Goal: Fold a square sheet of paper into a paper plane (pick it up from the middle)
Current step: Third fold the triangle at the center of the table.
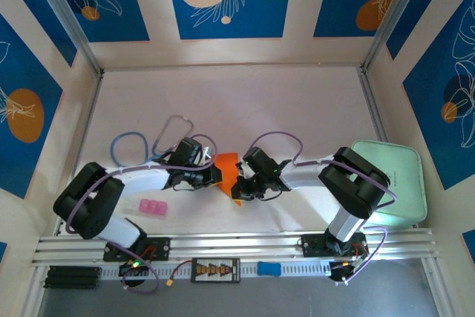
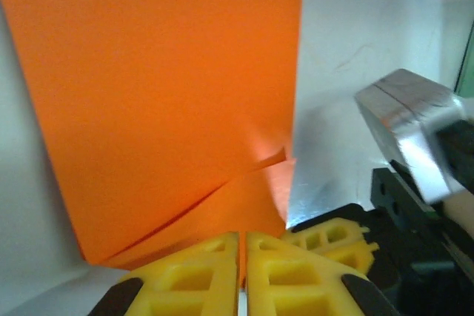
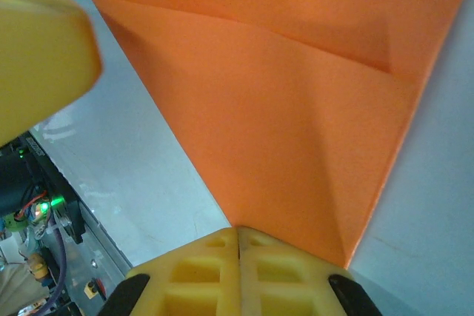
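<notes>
I judge I'm in the middle of the folding, not at the start. The orange paper (image 2: 163,94) already carries slanted creases and overlapping flaps, but it is not yet a slim dart.

It sits between my two claws, over the near middle of the table (image 1: 260,102), well apart from the green tray (image 1: 393,183) and the pink block (image 1: 152,207). Whether it rests on the table or hangs just above it I cannot tell.

My left claw (image 2: 242,236) is slightly open, a sliver of orange showing in the slit between the fingers. My right claw (image 3: 238,231) is clenched, the paper's edge running right into its tips. So I read only the right as pinching the sheet.

Both arms reach inward from their bases — elbows bent out to the sides, forearms low, wrists almost meeting nose to nose.

The next move, as I see it, calls for care — one claw holding steady as an anchor while the other brings a flap over along the centre crease, without tearing the thin sheet.
</notes>
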`<control>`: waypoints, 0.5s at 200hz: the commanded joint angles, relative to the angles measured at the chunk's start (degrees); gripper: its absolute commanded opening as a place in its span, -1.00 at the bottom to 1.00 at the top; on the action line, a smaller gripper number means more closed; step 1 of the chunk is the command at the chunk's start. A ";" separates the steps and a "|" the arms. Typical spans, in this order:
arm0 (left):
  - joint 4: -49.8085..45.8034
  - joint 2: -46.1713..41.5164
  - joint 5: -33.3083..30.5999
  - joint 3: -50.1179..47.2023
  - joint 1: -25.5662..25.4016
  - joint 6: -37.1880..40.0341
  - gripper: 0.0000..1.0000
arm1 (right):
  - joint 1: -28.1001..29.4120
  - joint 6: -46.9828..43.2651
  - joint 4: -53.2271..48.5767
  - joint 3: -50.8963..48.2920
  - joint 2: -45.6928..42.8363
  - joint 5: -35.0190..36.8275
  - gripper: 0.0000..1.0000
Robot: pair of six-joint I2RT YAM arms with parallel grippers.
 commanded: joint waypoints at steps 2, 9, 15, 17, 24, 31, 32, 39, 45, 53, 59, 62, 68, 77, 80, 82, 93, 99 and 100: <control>-0.12 -0.96 -0.37 0.55 -2.73 -1.73 -0.78 | -0.41 0.94 -3.11 -1.72 1.24 1.97 -1.00; 0.67 -0.55 -0.63 0.39 -3.72 -2.21 -0.78 | -0.42 0.92 -3.11 -1.69 1.27 2.01 -1.00; 1.26 0.10 -0.87 0.19 -4.56 -2.60 -0.80 | -0.43 1.06 -3.17 -1.74 1.32 2.01 -1.00; 1.44 0.31 -0.87 0.11 -4.74 -2.78 -0.80 | -0.46 1.05 -3.19 -1.73 1.33 2.01 -1.00; 1.97 1.26 -1.15 -0.14 -5.63 -3.33 -0.81 | -0.43 1.04 -3.27 -1.72 1.31 2.01 -1.00; 2.94 2.34 -1.41 -0.63 -6.20 -3.98 -0.82 | -0.50 1.04 -3.28 -1.79 1.32 2.08 -1.00; 3.11 2.48 -1.47 -0.68 -6.24 -4.09 -0.82 | -0.50 1.04 -3.28 -1.80 1.32 2.05 -1.00; 4.47 3.67 -1.54 -1.29 -6.58 -4.78 -0.83 | -0.51 1.04 -3.28 -1.81 1.20 2.07 -1.00; 5.56 4.57 -1.44 -1.78 -6.70 -5.40 -0.85 | -0.59 1.04 -3.24 -1.81 1.20 2.05 -1.00; 6.21 5.50 -1.72 -2.37 -6.65 -5.81 -0.86 | -0.60 1.04 -3.31 -1.87 1.24 2.05 -1.00; 5.42 5.89 -2.57 -2.55 -6.71 -5.75 -0.87 | -0.63 1.09 -3.29 -1.90 1.30 2.09 -1.00; 4.86 6.01 -3.02 -2.56 -6.67 -5.62 -0.87 | -0.64 1.13 -3.33 -1.94 1.27 2.04 -1.00; 3.87 6.18 -3.91 -2.62 -6.66 -5.26 -0.87 | -0.66 1.13 -3.31 -2.06 1.33 2.02 -1.00; 2.93 6.21 -4.82 -2.76 -6.42 -4.73 -0.87 | -0.73 1.13 -3.36 -2.15 1.41 2.06 -1.00; 2.81 6.19 -4.98 -2.88 -6.31 -4.60 -0.88 | -0.68 1.13 -3.33 -2.16 1.38 2.05 -1.00; 2.68 6.10 -5.09 -2.88 -6.21 -4.46 -0.88 | -0.68 1.13 -3.32 -2.21 1.41 2.13 -1.00; 2.11 5.89 -5.59 -3.04 -5.71 -3.95 -0.88 | -0.68 1.09 -3.38 -2.32 1.44 2.27 -1.00; 1.69 5.70 -5.93 -3.19 -5.38 -3.55 -0.87 | -0.74 1.13 -3.43 -2.30 1.48 2.27 -1.00; 1.61 5.69 -6.05 -3.19 -5.26 -3.43 -0.88 | -0.80 1.13 -3.44 -2.32 1.49 2.27 -1.00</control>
